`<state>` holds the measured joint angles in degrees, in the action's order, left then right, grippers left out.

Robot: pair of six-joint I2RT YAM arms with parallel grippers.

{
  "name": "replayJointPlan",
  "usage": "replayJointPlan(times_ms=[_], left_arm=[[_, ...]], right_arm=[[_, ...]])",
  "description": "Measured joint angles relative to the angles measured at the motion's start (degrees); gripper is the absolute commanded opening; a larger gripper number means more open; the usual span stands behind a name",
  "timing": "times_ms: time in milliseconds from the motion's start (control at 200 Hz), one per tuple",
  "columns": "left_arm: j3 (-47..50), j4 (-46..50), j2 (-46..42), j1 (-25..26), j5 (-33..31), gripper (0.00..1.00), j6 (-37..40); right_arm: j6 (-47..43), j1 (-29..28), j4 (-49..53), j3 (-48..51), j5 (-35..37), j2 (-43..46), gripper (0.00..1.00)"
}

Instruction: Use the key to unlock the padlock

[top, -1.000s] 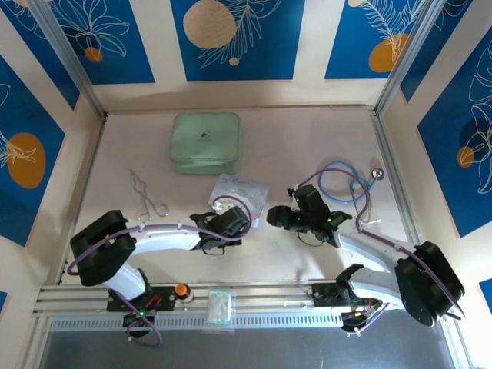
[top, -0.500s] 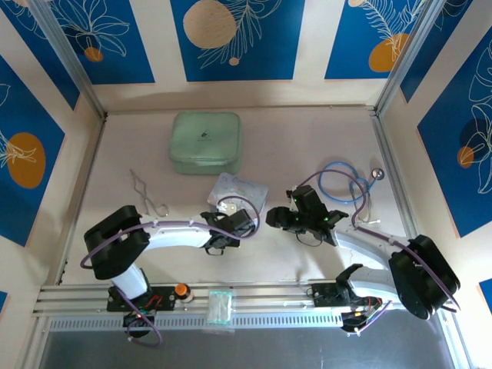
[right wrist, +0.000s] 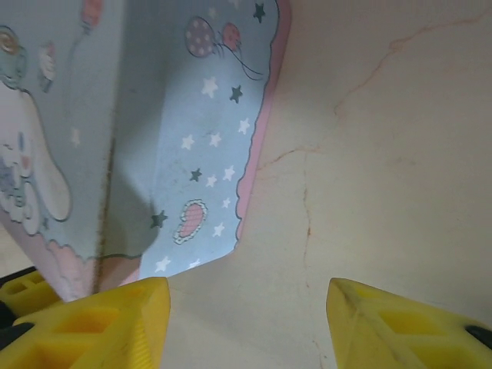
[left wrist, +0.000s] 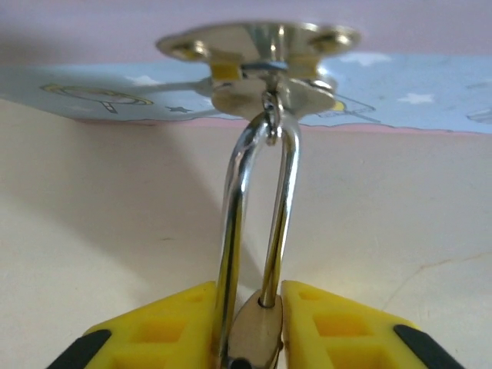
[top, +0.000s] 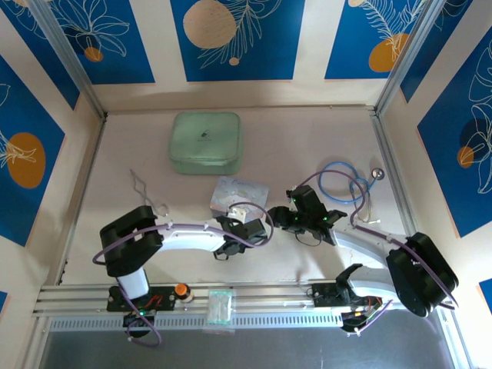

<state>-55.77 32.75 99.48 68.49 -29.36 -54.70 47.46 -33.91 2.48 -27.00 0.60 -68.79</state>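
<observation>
Where the left gripper [left wrist: 250, 307] is concerned, its yellow fingers [left wrist: 173, 327] are closed upon the brass body of the padlock [left wrist: 257, 337]. They pinch it from both sides, low down, so that the silver shackle [left wrist: 235, 207] stands free above them. The shackle rises to the gilt clasp [left wrist: 261, 46] of the pale-blue cartoon tin [left wrist: 430, 108], through which it is hooked by a small ring. The padlock therefore hangs at the tin's edge (one leg of the shackle appears out of the body, hence unlocked). This grasp presumably steadies the body against twisting and leaves the keyway side accessible, though the keyway itself cannot be made out. The right gripper [right wrist: 246, 315] is spread wide, with bare table [right wrist: 384, 154] between its fingertips and nothing held. It hovers just beside the tin's printed face, close to the left gripper in the overhead view. It is so placed, one judges, to serve as the free hand. Farther out on the table lie a green case [top: 204, 141], forceps [top: 146, 192] and a blue cable [top: 342, 183].
</observation>
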Motion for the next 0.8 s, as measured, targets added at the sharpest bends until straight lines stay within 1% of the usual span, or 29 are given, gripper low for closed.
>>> replayJointPlan(times_ms=[160,285,495,695,800], left_arm=[[-1.7,1.3,0.3,1.8,-1.2,0.32,-0.7],[-3.5,1.8,2.2,2.6,-1.7,0.32,-1.1],[-4.7,3.2,3.4,3.2,-2.4,0.31,-2.0],[-6.5,5.2,5.0,3.9,-2.9,0.33,-2.4],[-6.5,5.3,5.0,4.3,-2.8,0.31,-2.6]], right_arm=[[0.5,0.0,0.1,0.3,1.0,1.3,0.56],[1.0,0.0,-0.1,1.4,1.0,1.9,0.56],[1.1,0.0,0.2,1.8,1.6,3.4,0.56],[1.3,0.0,0.5,2.4,2.1,4.6,0.56],[1.3,0.0,0.7,2.8,2.1,5.1,0.56]])
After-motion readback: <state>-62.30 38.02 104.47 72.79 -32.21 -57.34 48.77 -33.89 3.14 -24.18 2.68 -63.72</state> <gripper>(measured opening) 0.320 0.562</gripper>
